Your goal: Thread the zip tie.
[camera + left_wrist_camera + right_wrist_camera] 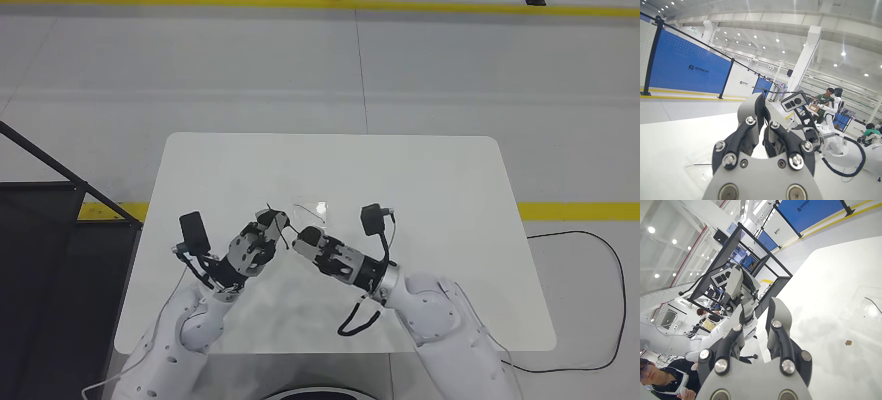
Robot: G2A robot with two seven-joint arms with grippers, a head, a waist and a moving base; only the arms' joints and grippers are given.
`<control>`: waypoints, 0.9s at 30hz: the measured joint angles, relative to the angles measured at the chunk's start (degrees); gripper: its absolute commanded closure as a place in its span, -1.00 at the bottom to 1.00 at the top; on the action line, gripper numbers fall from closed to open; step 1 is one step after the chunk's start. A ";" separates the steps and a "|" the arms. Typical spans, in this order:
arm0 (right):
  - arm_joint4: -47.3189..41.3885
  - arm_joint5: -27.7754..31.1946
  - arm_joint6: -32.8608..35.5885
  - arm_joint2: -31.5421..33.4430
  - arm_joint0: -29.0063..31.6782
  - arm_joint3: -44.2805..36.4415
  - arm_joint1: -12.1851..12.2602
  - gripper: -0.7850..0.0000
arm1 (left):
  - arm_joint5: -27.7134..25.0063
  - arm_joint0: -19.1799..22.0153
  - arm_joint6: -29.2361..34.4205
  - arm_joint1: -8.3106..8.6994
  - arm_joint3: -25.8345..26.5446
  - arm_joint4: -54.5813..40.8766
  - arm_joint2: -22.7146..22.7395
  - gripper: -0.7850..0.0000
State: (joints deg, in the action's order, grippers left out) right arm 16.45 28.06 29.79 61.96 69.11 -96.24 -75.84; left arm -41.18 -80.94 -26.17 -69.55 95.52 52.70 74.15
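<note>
Zip tie (761, 88) clamped in left end effector (763, 106), second zip tie (702, 165) loose; right end effector (757, 306) gaping.

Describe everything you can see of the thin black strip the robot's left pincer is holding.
The zip tie is a thin, black, flexible strip, plastic by its look. The left pincer is shut on it above the white table. One part sticks out past the fingertips and bends sideways; another runs down between the fingers. Its head cannot be made out.
</note>
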 measured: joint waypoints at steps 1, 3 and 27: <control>-0.01 -0.13 -0.09 -0.10 -0.08 -0.11 0.01 0.36 | -0.01 -0.08 -0.06 -0.01 0.04 0.09 0.07 1.00; -0.05 -0.26 -0.20 -0.26 -0.19 -0.27 0.02 0.45 | -0.14 -0.22 -0.24 -0.02 0.08 0.12 0.20 1.00; -1.01 -1.68 -1.11 -1.13 -1.11 -1.00 0.29 0.63 | -1.56 -0.83 -0.61 -0.22 0.17 0.87 0.79 1.00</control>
State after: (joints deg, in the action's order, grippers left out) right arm 15.44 26.38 28.68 60.83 68.00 -97.24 -75.56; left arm -42.74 -81.76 -26.78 -69.77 95.69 53.56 74.94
